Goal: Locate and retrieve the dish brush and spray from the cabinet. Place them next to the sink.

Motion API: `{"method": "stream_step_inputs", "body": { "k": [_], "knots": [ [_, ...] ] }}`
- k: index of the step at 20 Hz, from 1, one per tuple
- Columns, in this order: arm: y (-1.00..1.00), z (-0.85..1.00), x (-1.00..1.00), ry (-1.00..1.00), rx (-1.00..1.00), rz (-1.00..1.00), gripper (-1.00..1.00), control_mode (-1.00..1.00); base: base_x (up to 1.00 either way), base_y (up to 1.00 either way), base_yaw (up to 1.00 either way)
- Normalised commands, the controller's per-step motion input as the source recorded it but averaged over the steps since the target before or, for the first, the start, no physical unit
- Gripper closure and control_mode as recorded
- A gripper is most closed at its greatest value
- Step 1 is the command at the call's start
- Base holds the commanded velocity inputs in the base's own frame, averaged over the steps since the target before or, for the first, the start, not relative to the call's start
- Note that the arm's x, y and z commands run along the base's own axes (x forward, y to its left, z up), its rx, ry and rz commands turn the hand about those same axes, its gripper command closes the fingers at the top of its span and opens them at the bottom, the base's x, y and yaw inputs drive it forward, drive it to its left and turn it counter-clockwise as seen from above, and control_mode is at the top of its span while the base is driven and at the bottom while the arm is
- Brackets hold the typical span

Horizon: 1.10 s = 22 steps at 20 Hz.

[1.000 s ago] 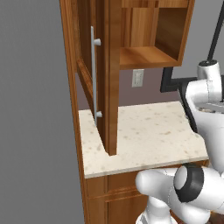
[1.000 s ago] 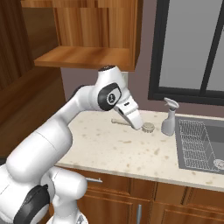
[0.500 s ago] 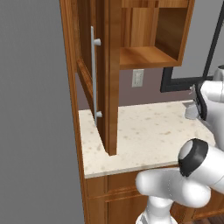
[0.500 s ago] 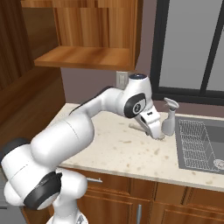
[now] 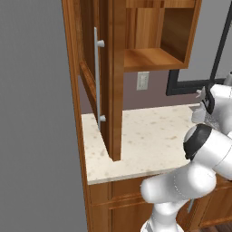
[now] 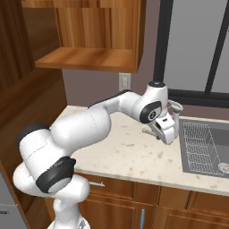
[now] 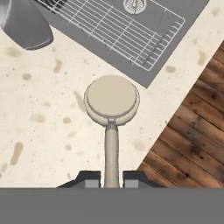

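Dish brush (image 7: 111, 105), carried by its handle: a round pale head on a slim stem, the stem running down between the two dark fingertips of the gripper (image 7: 111, 179), whose jaws are closed on it. The brush hangs head-outward above the beige speckled counter (image 7: 39, 131), just beside the near corner of the sink (image 7: 144, 39); held by the handle end, the head can be lowered flat onto the counter at the basin's edge, which is what the task appears to call for next.

Spray (image 6: 175, 107): its pale trigger head shows behind the wrist in the right base view, upright on the counter next to the sink's left rim, so this item seems already placed. The rounded grey form (image 7: 24, 24) at the upper left of the hand view is probably its body, though that cannot be settled.

Sink, contents: a wire grid rack (image 7: 118, 30) lies across the dark grey basin, with a round drain (image 7: 138, 5) beneath; nothing else is seen in it.

Cabinet (image 5: 149, 50), contents: door swung open edge-on, silver bar handle (image 5: 96, 79) facing the camera; the visible shelf is bare. A wall outlet (image 5: 142, 80) sits below it.
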Motion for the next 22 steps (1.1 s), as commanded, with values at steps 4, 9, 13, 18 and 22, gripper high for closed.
{"method": "stream_step_inputs", "body": {
  "k": [4,9,13,18,22],
  "knots": [
    [-0.24,-0.37,0.2,-0.03,0.03,0.03,1.0,-1.0,0.0,0.0,0.0],
    [-0.14,-0.41,0.13,-0.03,0.0,0.0,1.0,-1.0,0.0,0.0,0.0],
    [-0.05,-0.35,0.18,0.0,0.01,0.0,1.0,-1.0,0.0,0.0,0.0],
    [-0.01,-0.42,0.22,0.0,0.0,0.0,1.0,-1.0,0.0,0.0,0.0],
    [-0.03,-0.4,0.26,-0.02,0.0,0.0,1.0,-1.0,0.0,0.0,0.0]
  ]
}}
